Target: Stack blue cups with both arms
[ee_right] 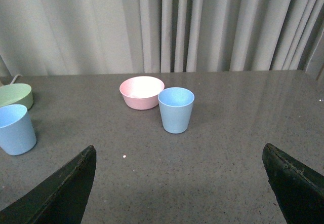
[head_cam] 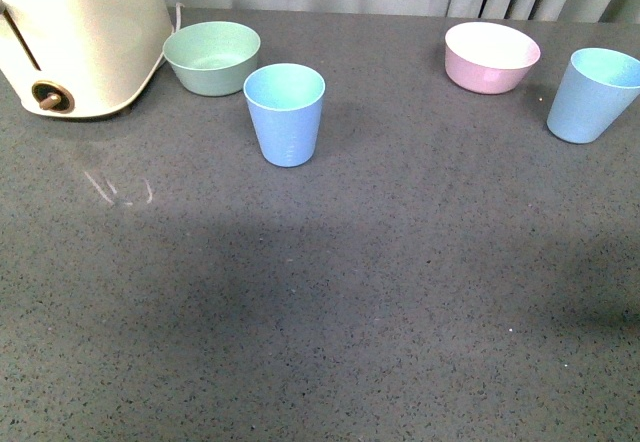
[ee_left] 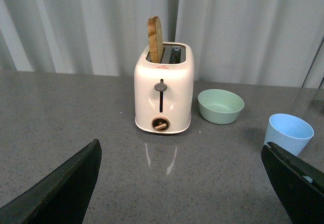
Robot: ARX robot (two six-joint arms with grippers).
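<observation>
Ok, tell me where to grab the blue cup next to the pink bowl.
Grip the blue cup across its upper wall, just under the rim, coming in level from the robot's side, away from the pink bowl. It stands upright, mouth up, and tapers downward, so the wider top should resist slipping through the jaws.

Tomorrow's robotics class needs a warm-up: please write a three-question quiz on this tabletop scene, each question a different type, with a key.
1. True or false: the left blue cup sits nested inside the right blue cup.
2. Which bowl stands beside the toaster? A) green bowl B) pink bowl
3. Fill in: the left gripper is ____.
Key: 1 false; 2 A; 3 open.
</observation>
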